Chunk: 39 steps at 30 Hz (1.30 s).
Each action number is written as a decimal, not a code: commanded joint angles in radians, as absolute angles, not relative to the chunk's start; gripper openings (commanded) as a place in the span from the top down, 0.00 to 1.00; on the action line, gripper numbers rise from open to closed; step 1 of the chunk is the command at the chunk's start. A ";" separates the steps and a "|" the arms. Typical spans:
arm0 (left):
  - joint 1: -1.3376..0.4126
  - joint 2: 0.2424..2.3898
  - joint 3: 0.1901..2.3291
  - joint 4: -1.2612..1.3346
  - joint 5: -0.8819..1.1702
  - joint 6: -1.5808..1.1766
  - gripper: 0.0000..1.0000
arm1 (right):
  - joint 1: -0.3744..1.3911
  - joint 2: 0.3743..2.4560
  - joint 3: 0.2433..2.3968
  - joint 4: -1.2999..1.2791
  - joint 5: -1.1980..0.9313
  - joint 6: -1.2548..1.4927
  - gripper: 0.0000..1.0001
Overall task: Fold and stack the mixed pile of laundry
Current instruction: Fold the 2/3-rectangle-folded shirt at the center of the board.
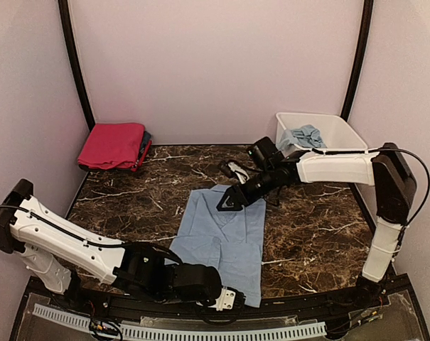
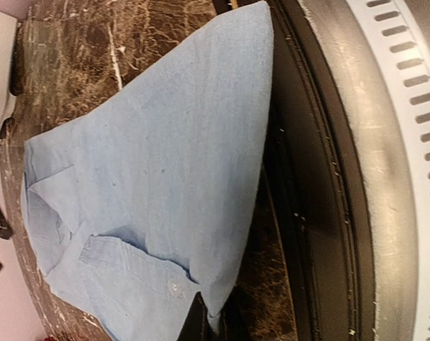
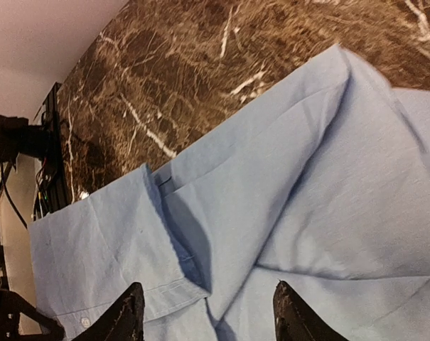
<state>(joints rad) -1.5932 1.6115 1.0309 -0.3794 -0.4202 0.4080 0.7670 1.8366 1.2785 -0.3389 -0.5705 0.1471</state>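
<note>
A pale blue collared cloth shirt (image 1: 225, 241) lies spread flat in the middle of the dark brown marble-veined worktop (image 1: 129, 206), its collar toward the far side and its hem reaching the near edge. The left tool (image 1: 229, 298) sits low at that near hem, its jaws pinched narrow on the fabric's corner; in the left wrist view the cloth draws up to the dark fingers (image 2: 200, 323). The right tool (image 1: 225, 204) hovers over the collar end with its jaws wide apart, gripping nothing, the folded-in sleeves showing below them. A magenta-pink folded cloth (image 1: 114, 144) rests in the far left corner on top of a dark cloth piece (image 1: 145, 145). A crumpled pale blue cloth (image 1: 303, 136) lies inside the white rectangular plastic tub (image 1: 353, 138) at the far right
</note>
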 commanded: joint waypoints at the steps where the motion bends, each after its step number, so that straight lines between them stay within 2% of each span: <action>1: -1.576 1.566 1.119 -0.563 -0.241 0.324 1.00 | 0.700 1.887 1.394 -0.397 -0.490 0.095 0.41; 8: -1.480 1.560 1.231 -0.646 -0.117 0.392 1.00 | 0.675 2.078 1.560 -0.419 -0.324 0.099 0.43; 14: -1.365 1.573 1.293 -0.648 -0.039 0.488 1.00 | 0.673 2.234 1.678 -0.463 -0.357 0.062 0.51; 25: -1.160 1.672 1.398 -0.570 0.057 0.745 1.00 | 0.673 2.259 1.633 -0.427 -0.476 0.034 0.61; 39: -0.992 1.833 1.427 -0.334 0.060 1.032 0.98 | 0.673 2.246 1.601 -0.389 -0.580 0.024 0.65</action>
